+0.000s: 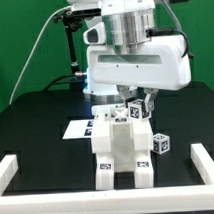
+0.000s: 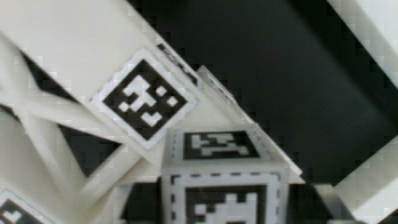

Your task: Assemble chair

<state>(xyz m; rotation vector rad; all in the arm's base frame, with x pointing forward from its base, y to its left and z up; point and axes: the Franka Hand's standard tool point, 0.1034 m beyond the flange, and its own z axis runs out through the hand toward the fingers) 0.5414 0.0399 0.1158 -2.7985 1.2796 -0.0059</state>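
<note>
Robot lab: green backdrop (image 1: 21, 43), black railed table (image 1: 36, 122), tagged white parts (image 1: 122, 153), robot arm (image 1: 133, 59)

**A:** What carries everything here?

**B:** A black table (image 1: 40, 112) fills the lower frame, with a white border rail (image 1: 9, 168) at its near edges.

**A:** What rests on it?

**B:** The joined white chair parts (image 1: 122, 159) stand at lower centre. A small tagged cube (image 1: 160, 143) sits just right of them. The marker board (image 1: 76, 128) lies flat, centre-left.
</note>
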